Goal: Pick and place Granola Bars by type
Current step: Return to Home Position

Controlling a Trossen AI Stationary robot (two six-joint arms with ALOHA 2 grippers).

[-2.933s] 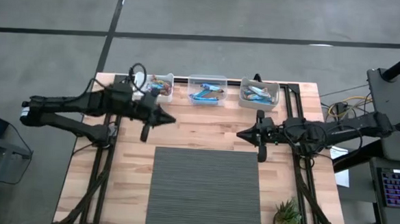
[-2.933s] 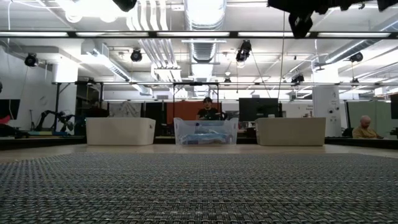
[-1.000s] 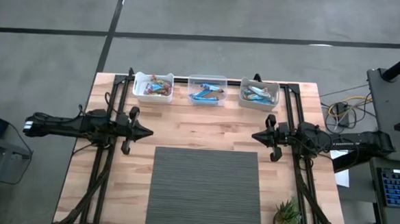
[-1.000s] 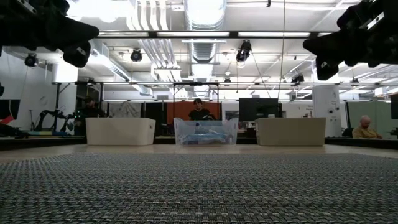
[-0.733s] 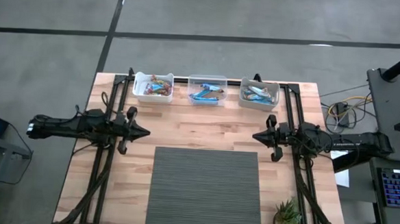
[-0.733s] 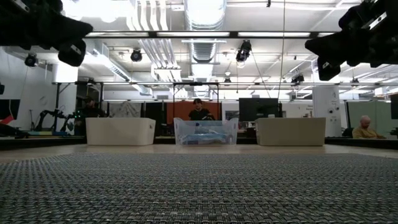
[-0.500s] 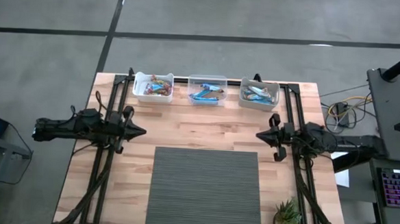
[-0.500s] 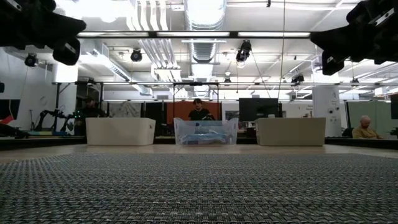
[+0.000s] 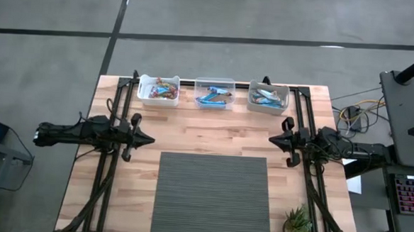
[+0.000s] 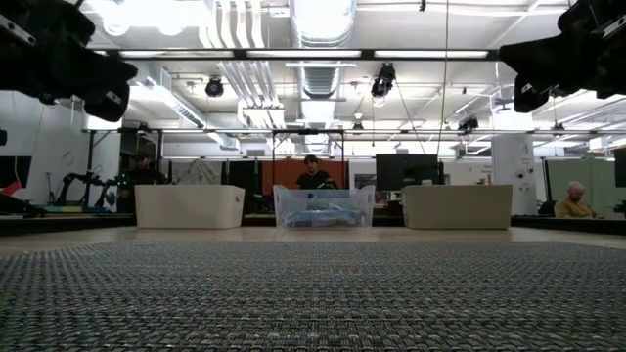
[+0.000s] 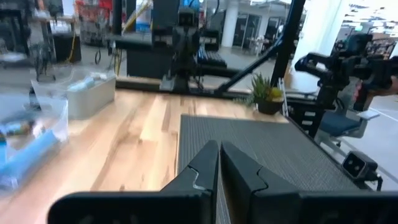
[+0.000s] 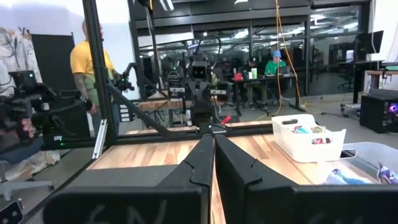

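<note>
The Granola Bars lie in three small bins along the table's far edge. Multicoloured ones fill the white left bin (image 9: 159,90), blue ones the clear middle bin (image 9: 214,93), and light blue ones the right bin (image 9: 268,96). My left gripper (image 9: 151,138) hovers shut and empty over the left side of the table, pointing level toward the middle. My right gripper (image 9: 271,141) hovers shut and empty over the right side, facing it. Both sets of fingers show pressed together in the wrist views, the left gripper (image 11: 219,152) and the right gripper (image 12: 212,144). In the low view both hang high above the table.
A dark ribbed mat (image 9: 210,194) covers the near middle of the wooden table. A small potted plant (image 9: 298,226) stands at the near right corner. Black frame rails (image 9: 114,118) run along both sides. People stand and sit in the room beyond the table.
Both grippers have drawn back a little from the table's middle, the left toward the left edge while sinking markedly, the right toward the right edge. Both have stayed shut and empty. The bars and bins have not moved.
</note>
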